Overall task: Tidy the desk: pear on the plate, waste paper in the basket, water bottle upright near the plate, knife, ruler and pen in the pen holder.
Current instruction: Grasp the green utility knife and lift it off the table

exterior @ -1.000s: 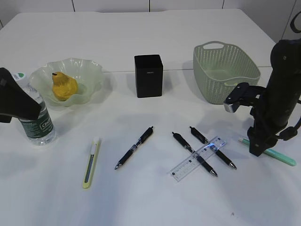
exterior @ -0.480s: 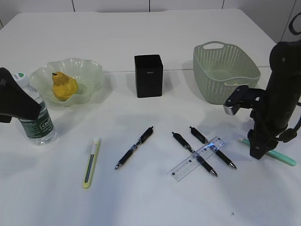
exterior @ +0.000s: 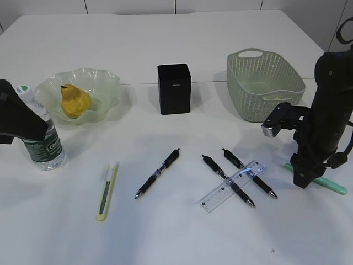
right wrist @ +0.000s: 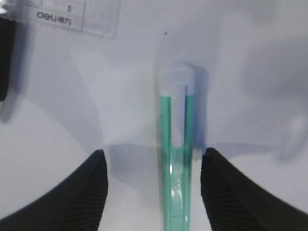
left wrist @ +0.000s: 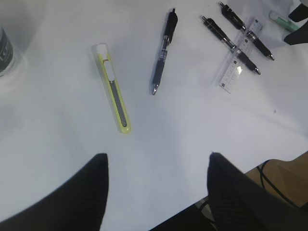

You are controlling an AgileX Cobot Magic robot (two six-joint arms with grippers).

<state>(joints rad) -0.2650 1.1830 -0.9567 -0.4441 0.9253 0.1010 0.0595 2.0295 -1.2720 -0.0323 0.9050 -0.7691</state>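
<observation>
My right gripper (exterior: 300,179) (right wrist: 154,152) is open and points down over a slim green cutter with a white end (exterior: 326,183) (right wrist: 175,144); the cutter lies between the jaws on the table. My left gripper (left wrist: 157,156) is open and empty, high above the table's front left. A yellow knife (exterior: 107,190) (left wrist: 113,89), three black pens (exterior: 158,172) (exterior: 227,180) (exterior: 248,172) and a clear ruler (exterior: 231,186) lie on the table. The pear (exterior: 75,102) sits in the green plate (exterior: 107,83). The water bottle (exterior: 44,141) stands upright. The black pen holder (exterior: 174,88) stands mid-table.
The green basket (exterior: 265,83) stands at the back right, just behind the right arm; a pale scrap shows inside it. The left arm's body (exterior: 16,118) hides part of the bottle. The table's front edge shows in the left wrist view (left wrist: 250,166).
The right gripper has shifted slightly right and down over the green cutter. The left arm and the objects have not moved.
</observation>
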